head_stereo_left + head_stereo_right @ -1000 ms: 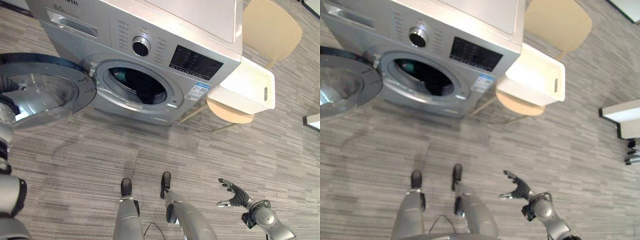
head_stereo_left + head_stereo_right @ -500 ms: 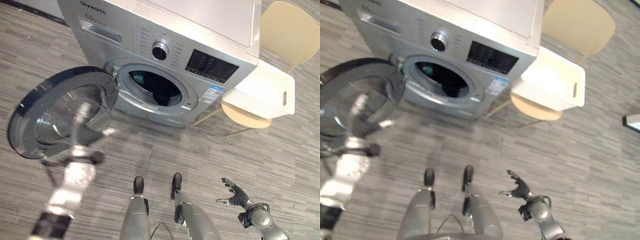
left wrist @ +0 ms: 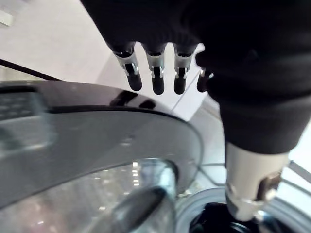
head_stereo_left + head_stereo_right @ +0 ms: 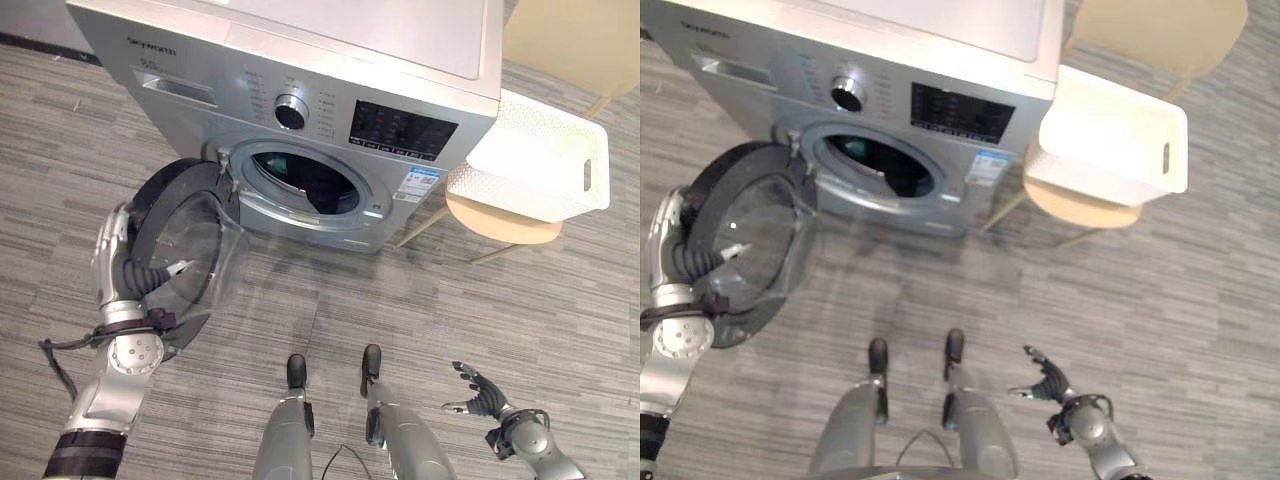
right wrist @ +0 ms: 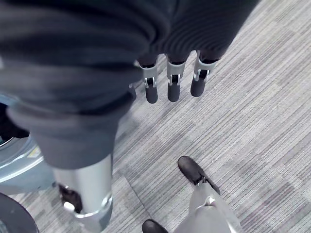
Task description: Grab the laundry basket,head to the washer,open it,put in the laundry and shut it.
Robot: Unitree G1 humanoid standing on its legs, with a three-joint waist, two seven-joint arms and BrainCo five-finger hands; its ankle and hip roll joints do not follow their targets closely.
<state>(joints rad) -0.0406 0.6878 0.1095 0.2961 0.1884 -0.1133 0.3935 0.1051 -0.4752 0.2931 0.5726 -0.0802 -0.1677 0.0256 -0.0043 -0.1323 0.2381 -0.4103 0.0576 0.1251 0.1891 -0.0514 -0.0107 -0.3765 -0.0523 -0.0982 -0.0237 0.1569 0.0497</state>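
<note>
The silver washer (image 4: 300, 60) stands ahead with its round glass door (image 4: 185, 255) swung about halfway towards the drum opening (image 4: 305, 182). Dark and teal laundry (image 4: 855, 150) shows inside the drum. My left hand (image 4: 140, 275) lies against the door's outer face, by its rim (image 3: 121, 131), with the fingers (image 3: 153, 73) straight over the dark edge. The white laundry basket (image 4: 540, 165) sits on a beige chair to the right of the washer. Low at the right, my right hand (image 4: 480, 395) hangs open above the floor, its fingers (image 5: 170, 82) spread and holding nothing.
The beige chair (image 4: 505, 220) stands tight against the washer's right side, its back (image 4: 570, 40) behind the basket. A dial (image 4: 291, 111) and a dark control panel (image 4: 402, 128) sit above the opening. Grey striped carpet (image 4: 480, 300) runs in front of the washer.
The door has swung from wide open to about half shut, with my left hand now against its outer face. The camera has shifted. The right hand has stayed low and open.
</note>
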